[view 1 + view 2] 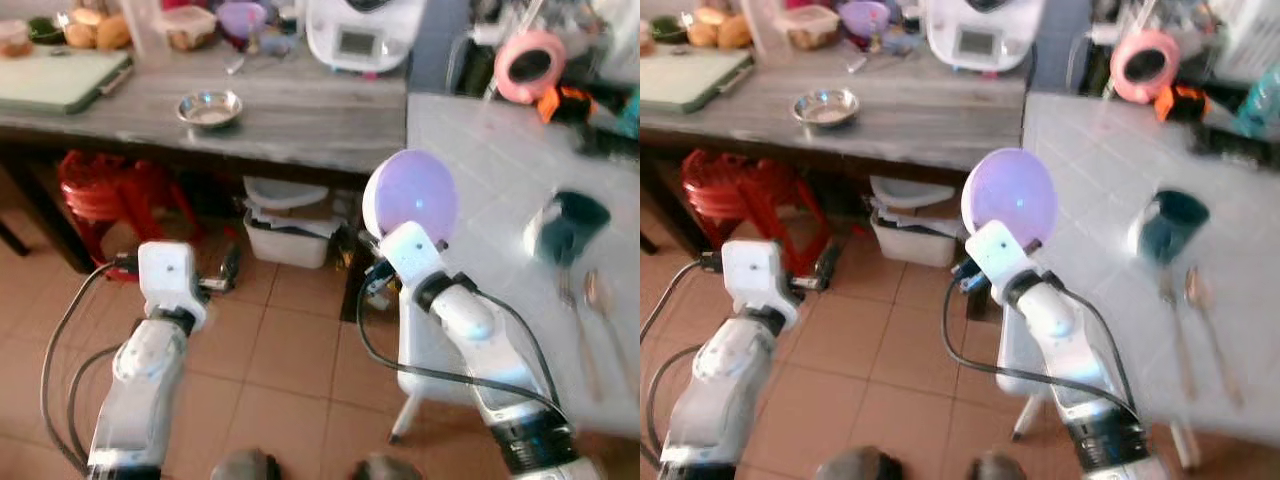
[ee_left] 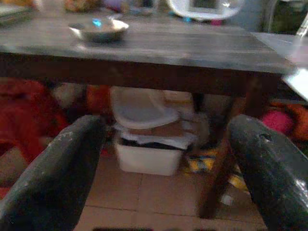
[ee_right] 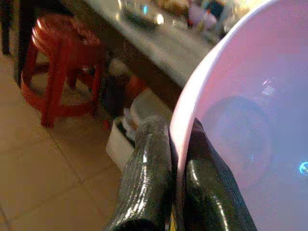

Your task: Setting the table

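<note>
Right pincer [image 3: 175, 159] raised, gripping plate [image 1: 412, 197]

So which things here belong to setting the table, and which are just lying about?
Job:
- purple plate, clamped at its rim in the right gripper
- teal mug, fork and spoon on the white table

Lying about:
- steel bowl
- red stools
- white bin
- pink tape roll

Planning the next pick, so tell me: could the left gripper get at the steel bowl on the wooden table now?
Probably yes: the left gripper is open, and the steel bowl sits alone near the table's front edge.
</note>
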`<state>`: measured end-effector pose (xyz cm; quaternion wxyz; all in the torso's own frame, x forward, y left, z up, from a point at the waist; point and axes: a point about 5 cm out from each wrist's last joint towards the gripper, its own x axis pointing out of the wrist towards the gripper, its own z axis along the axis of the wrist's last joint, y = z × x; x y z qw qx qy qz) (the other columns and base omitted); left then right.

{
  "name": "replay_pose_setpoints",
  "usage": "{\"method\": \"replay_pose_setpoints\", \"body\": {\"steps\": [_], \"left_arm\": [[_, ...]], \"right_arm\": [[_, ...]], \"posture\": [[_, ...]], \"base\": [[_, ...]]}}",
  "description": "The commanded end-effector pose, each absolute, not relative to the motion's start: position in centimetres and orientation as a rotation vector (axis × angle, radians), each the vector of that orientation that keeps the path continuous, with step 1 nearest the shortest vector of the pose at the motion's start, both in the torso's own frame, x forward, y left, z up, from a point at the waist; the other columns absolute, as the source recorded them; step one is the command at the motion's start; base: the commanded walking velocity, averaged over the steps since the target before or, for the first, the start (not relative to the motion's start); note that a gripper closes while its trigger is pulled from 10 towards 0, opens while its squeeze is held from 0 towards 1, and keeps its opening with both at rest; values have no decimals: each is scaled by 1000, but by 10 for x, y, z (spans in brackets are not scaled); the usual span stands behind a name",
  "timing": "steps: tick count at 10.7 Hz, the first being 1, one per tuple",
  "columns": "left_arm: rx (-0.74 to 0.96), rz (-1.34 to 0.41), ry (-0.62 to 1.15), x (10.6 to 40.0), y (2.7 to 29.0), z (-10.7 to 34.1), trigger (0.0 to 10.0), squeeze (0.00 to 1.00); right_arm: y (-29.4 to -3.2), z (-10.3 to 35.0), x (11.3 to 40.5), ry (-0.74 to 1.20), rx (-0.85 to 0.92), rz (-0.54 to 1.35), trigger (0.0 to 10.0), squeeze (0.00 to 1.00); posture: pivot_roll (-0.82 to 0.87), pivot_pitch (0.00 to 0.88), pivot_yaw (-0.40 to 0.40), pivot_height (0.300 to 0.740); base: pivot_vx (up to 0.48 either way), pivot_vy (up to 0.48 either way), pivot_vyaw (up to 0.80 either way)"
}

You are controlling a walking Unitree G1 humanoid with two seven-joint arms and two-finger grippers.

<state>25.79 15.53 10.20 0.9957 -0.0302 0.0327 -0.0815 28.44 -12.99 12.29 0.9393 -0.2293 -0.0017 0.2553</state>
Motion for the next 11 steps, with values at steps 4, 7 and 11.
{"method": "replay_pose_setpoints", "body": {"steps": [4, 7, 11], "left_arm": [[-18, -187, 28, 259, 157, 106, 10000, 0], [8, -217, -1, 267, 147, 112, 10000, 0], [5, -224, -7, 271, 143, 113, 10000, 0]], "right_arm": [[-124, 132, 284, -59, -448, 518, 10000, 0], [-116, 128, 282, -45, -432, 558, 10000, 0], [-111, 128, 280, -64, -418, 567, 10000, 0]], "posture": [[10, 0, -9, 740], [10, 0, -5, 740], [10, 0, 4, 740]], "base": [[66, 436, 0], [454, 82, 0], [480, 0, 0]]}}
